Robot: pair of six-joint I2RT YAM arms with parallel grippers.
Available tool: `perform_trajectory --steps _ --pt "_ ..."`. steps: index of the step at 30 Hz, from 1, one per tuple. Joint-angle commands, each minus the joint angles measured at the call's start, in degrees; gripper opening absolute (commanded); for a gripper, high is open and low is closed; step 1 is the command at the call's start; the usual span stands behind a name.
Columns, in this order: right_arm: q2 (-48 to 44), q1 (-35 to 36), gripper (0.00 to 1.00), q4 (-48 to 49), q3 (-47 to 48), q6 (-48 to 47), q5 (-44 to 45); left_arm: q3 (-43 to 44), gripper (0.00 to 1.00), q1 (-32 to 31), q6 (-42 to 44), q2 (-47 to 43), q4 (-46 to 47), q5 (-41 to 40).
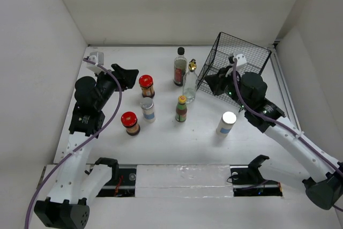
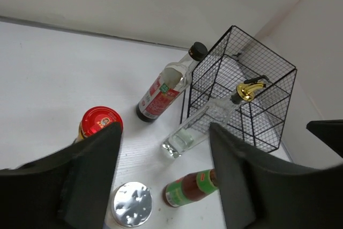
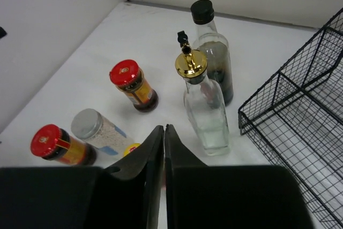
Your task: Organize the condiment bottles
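Several condiment bottles stand on the white table. Two red-lidded jars (image 1: 146, 86) (image 1: 129, 123), a silver-capped white jar (image 1: 147, 109) and a yellow-capped green bottle (image 1: 181, 109) stand mid-table. A black-capped dark bottle (image 1: 180, 67) and a gold-topped clear bottle (image 1: 190, 81) stand behind them. A second silver-capped jar (image 1: 227, 123) stands apart at the right. My left gripper (image 1: 128, 74) is open and empty above the far red-lidded jar (image 2: 99, 120). My right gripper (image 1: 211, 81) is shut and empty, beside the clear bottle (image 3: 203, 105).
A black wire basket (image 1: 231, 63) lies tipped at the back right, close behind the right gripper and next to the clear bottle; it also shows in the left wrist view (image 2: 252, 100). White walls enclose the table on three sides.
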Motion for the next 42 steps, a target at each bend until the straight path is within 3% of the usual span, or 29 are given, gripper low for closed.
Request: perform_trajectory --steps 1,2,3,5,8,10,11,13,19,32,35,40,42 --pt "0.86 1.60 0.11 2.76 0.20 -0.33 1.66 -0.64 0.54 -0.08 0.78 -0.27 3.63 1.07" --pt "2.17 1.60 0.21 2.76 0.20 -0.33 1.66 -0.64 0.47 -0.08 0.78 -0.27 3.63 1.07" --pt "2.70 2.30 0.34 2.76 0.72 -0.33 1.66 -0.64 0.32 -0.08 0.78 -0.27 3.63 1.07" --pt "4.63 2.92 0.65 2.15 1.52 -0.94 1.66 -0.64 0.24 -0.08 0.25 -0.27 3.63 1.07" --pt "7.09 4.24 0.79 2.14 2.91 -1.56 2.89 -1.17 0.22 -0.08 0.25 -0.27 3.63 1.07" --pt "10.26 4.24 0.81 2.14 3.79 -2.17 2.89 -1.17 0.27 -0.08 0.25 -0.27 3.63 1.07" --pt "11.31 4.24 0.81 2.14 4.32 -2.17 2.89 -1.17 0.37 -0.08 0.25 -0.27 3.63 1.07" --pt "13.95 4.77 0.81 2.75 5.12 -2.17 4.82 -1.17 0.43 -0.08 -0.28 0.25 4.15 1.07" --pt "19.66 4.77 0.79 8.28 9.07 -4.01 13.60 -1.17 0.44 -0.08 -0.81 1.40 4.15 1.60" --pt "31.18 3.71 0.65 20.34 11.88 -7.36 15.99 -1.17 0.44 -0.08 -0.81 1.40 4.68 2.21" --pt "32.50 3.71 0.55 24.11 11.89 -7.88 16.69 -1.69 0.44 -0.08 -0.81 1.40 4.68 2.83" --pt "31.37 3.71 0.22 25.35 11.36 -7.89 16.69 -1.70 0.44 -0.08 -0.81 1.93 5.21 3.36" --pt "29.44 3.71 0.16 25.35 11.36 -7.89 16.69 -1.70 0.44 -0.08 -0.81 1.93 5.21 3.36"
